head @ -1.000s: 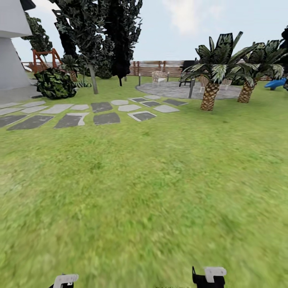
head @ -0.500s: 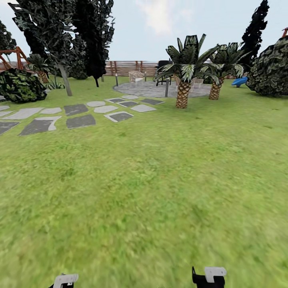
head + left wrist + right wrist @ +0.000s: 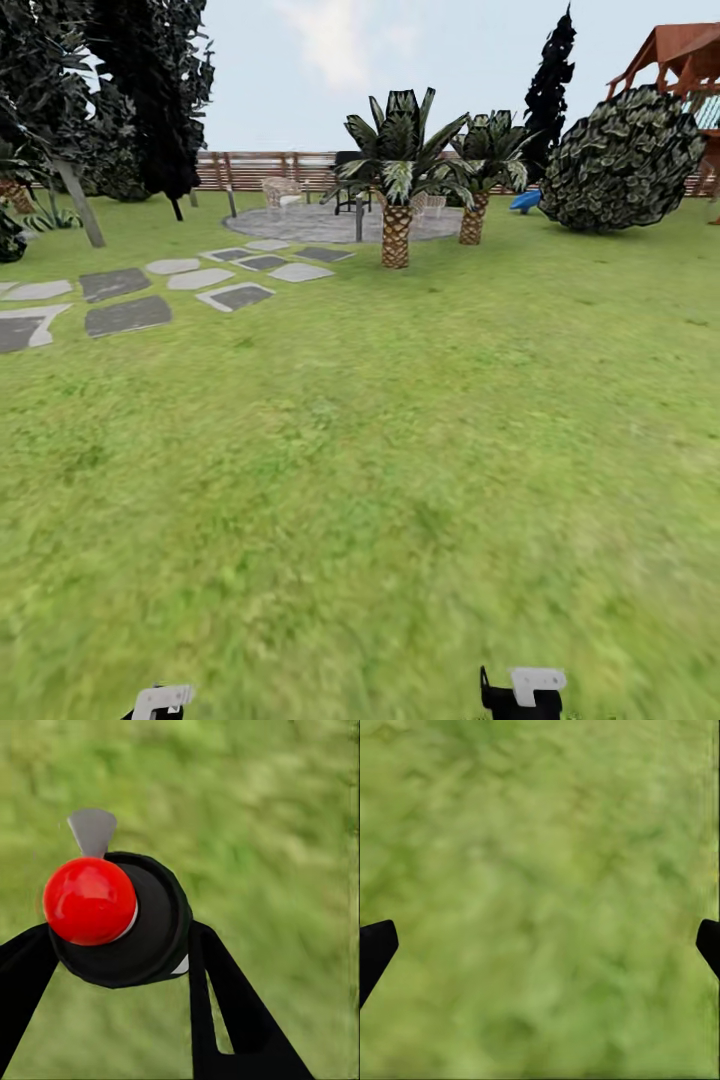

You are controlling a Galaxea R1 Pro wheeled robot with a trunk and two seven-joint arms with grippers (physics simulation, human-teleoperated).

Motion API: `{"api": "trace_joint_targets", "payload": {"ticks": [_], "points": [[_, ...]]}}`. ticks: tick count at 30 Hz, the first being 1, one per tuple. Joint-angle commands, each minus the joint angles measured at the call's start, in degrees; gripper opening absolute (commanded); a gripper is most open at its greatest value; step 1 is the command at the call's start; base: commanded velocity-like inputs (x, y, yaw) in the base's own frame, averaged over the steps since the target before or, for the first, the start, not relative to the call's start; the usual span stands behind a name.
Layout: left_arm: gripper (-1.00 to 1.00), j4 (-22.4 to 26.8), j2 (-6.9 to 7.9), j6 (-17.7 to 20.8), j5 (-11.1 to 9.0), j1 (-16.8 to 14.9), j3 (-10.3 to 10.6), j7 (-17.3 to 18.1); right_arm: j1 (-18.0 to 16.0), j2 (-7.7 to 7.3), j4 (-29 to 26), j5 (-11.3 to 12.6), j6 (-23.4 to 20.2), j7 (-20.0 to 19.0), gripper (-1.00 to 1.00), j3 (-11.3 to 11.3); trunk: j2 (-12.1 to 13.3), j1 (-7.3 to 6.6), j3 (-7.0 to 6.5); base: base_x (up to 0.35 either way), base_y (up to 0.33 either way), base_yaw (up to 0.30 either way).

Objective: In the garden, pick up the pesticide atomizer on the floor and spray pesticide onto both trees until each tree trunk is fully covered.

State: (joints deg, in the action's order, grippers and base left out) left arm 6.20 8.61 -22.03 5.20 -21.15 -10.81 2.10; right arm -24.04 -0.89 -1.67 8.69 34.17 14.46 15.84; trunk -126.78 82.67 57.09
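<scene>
Above the floor (image 3: 285, 810), left end effector (image 3: 124, 1009) grips the pesticide atomizer (image 3: 120, 919), red end toward the camera; right end effector (image 3: 540, 945) gapes unladen

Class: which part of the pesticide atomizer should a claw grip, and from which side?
Probably the round black body of the pesticide atomizer, a finger each side, coming from its red knob end as the left claw does; that leaves the grey lever free.

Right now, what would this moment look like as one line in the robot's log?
place: garden lawn | left gripper: shut on pesticide atomizer | right gripper: open, over grass | ahead: palms, paving stones
</scene>
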Motion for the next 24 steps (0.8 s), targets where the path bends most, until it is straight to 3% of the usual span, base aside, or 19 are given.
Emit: {"api": "trace_joint_targets", "payload": {"ticks": [1,19,24], "points": [[-1.00,0.0,0.01,-0.2,0.5,0.0,-0.5,0.2,0.0,0.01,0.0,0.5,0.1,0.1,1.00,0.5,0.0,0.00,0.05,0.078,-0.280,-0.300],[-1.00,0.0,0.01,-0.2,0.5,0.0,-0.5,0.2,0.0,0.01,0.0,0.5,0.1,0.1,1.00,0.5,0.0,0.00,0.05,0.155,-0.268,-0.300],[-1.00,0.0,0.01,-0.2,0.5,0.0,-0.5,0.2,0.0,0.01,0.0,0.5,0.1,0.1,1.00,0.5,0.0,0.00,0.05,0.065,-0.067,-0.300]]}}
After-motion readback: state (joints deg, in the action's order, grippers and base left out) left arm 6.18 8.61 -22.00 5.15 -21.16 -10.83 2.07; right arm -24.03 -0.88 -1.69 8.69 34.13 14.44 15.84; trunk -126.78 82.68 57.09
